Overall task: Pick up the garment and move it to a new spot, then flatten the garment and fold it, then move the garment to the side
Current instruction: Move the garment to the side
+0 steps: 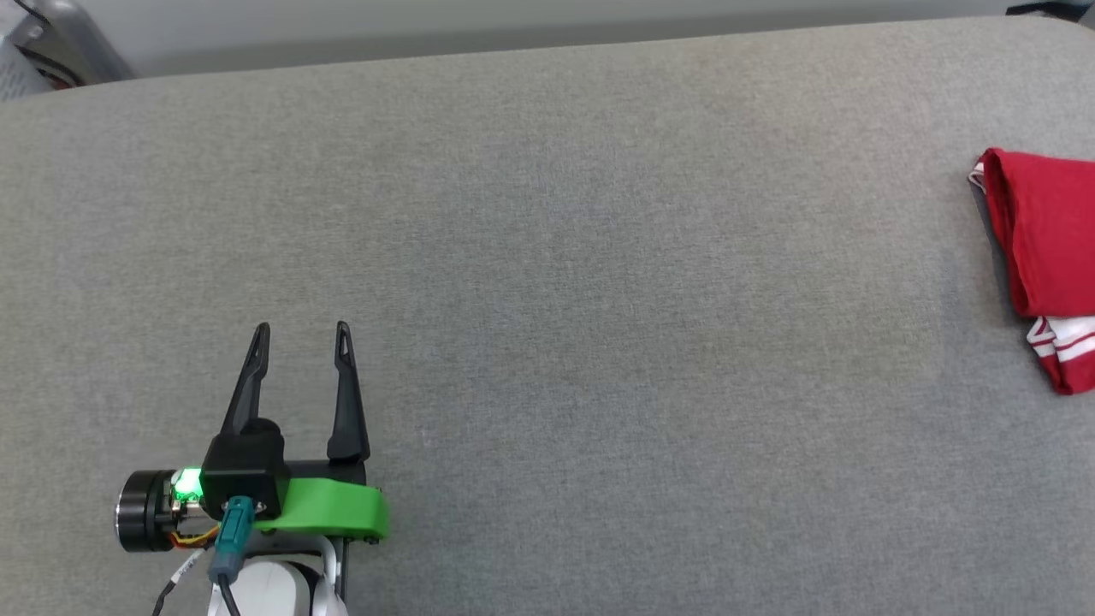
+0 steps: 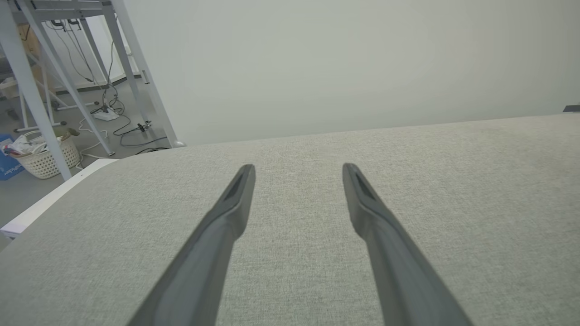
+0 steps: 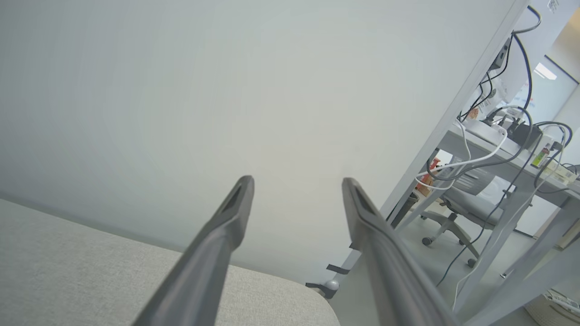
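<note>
Red garment (image 1: 1048,231) folded, at right edge of grey surface (image 1: 547,257), well apart from left end effector (image 1: 301,327), fingers apart, empty, near left. Right end effector (image 3: 295,179) fingers apart too, empty. Judged: side placement done; withdraw clear, avoid brushing fold.

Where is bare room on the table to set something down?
Whole middle of the table, between the left pincer and the shirt, is bare, back to the far edge. Taken: shirt at the right edge, pincer at lower left.
</note>
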Controlling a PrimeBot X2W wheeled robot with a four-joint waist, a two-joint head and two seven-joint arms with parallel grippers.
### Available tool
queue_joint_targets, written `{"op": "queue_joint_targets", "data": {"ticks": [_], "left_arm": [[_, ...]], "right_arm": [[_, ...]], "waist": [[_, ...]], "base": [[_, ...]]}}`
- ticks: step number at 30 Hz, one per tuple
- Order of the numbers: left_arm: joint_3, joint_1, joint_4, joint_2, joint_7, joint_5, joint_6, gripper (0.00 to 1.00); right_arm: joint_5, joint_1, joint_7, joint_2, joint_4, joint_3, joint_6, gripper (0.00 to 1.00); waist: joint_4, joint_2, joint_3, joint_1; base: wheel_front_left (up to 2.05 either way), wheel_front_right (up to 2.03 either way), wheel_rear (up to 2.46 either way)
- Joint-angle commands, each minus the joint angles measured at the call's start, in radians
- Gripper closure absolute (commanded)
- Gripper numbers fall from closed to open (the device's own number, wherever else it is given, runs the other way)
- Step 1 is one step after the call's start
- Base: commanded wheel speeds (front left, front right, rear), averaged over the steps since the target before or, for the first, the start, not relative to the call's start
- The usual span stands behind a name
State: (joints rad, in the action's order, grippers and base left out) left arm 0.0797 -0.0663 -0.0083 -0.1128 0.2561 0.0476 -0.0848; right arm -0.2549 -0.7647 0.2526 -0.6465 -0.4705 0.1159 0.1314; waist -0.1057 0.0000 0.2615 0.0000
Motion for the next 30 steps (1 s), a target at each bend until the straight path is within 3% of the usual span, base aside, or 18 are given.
{"op": "queue_joint_targets", "data": {"ticks": [1,7,15,21,30], "left_arm": [[-0.004,0.018,0.005,0.005,0.006,0.011,-0.005,0.00],[-0.007,0.030,0.026,0.008,0.006,0.021,0.003,0.00],[-0.011,0.050,0.059,0.014,0.006,0.028,0.009,0.00],[-0.010,0.067,0.080,0.018,0.006,0.030,0.013,0.00],[-0.014,0.094,0.117,0.021,0.006,0.058,0.045,0.00]], "right_arm": [[0.036,0.054,0.008,0.056,0.078,-0.037,-0.001,0.00],[0.116,0.249,0.009,0.249,0.343,-0.111,-0.001,0.00],[0.124,0.470,0.009,0.424,0.405,-0.062,-0.001,0.00],[0.136,0.618,0.009,0.508,0.396,-0.074,-0.001,0.00],[0.143,0.772,0.009,0.556,0.426,-0.114,-0.001,0.00]], "waist": [[0.055,0.0000,-0.066,0.0000],[0.096,0.0000,-0.101,0.0000],[0.122,0.0000,-0.150,0.0000],[0.123,0.0000,-0.178,0.0000],[0.114,0.0000,-0.217,0.0000]], "base": [[0.00,0.00,0.00],[0.00,0.00,0.00],[0.00,0.00,0.00],[0.00,0.00,0.00],[0.00,0.00,0.00]]}}
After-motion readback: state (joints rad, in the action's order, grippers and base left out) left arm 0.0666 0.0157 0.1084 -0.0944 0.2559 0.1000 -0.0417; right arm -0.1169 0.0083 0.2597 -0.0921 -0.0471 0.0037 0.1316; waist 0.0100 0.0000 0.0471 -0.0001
